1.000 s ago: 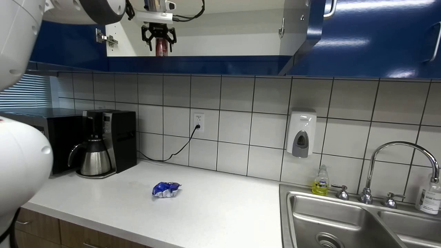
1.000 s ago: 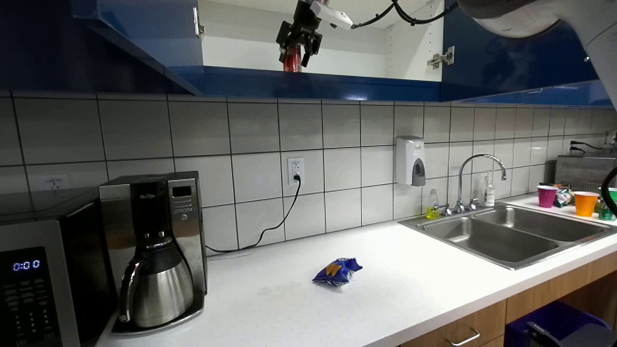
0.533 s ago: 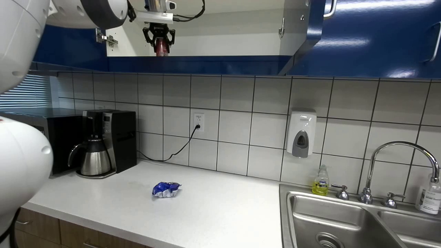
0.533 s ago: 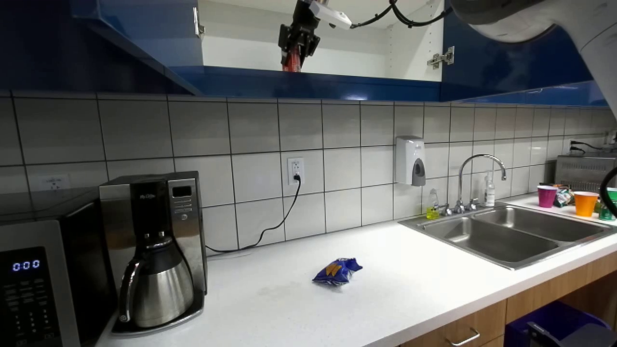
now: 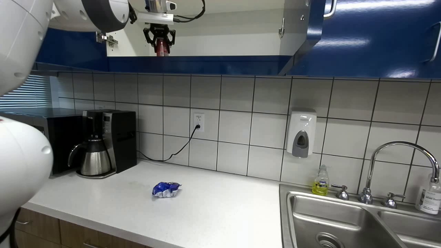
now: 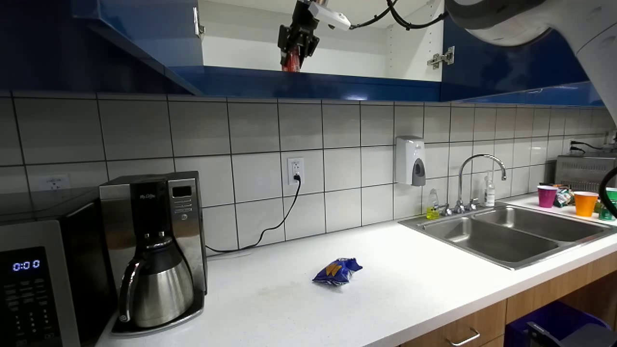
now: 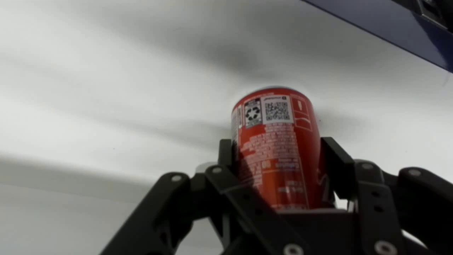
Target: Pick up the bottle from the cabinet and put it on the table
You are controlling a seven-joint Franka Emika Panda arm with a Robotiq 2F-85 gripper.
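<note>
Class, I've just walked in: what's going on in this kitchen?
A white robot arm has its black two-fingered gripper closed on a red cylindrical can inside the open, glossy blue wall cabinet. Whether the can is lifted is unclear. It isn't yet on the flat white countertop, where a crumpled blue wrapper lies.

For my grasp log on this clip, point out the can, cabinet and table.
Can (image 7: 277,148): wrist view, on its printed red side.
Cabinet (image 5: 200,64): in an exterior view, on its blue bottom edge.
Table (image 5: 220,213): in an exterior view, on its white top.
</note>
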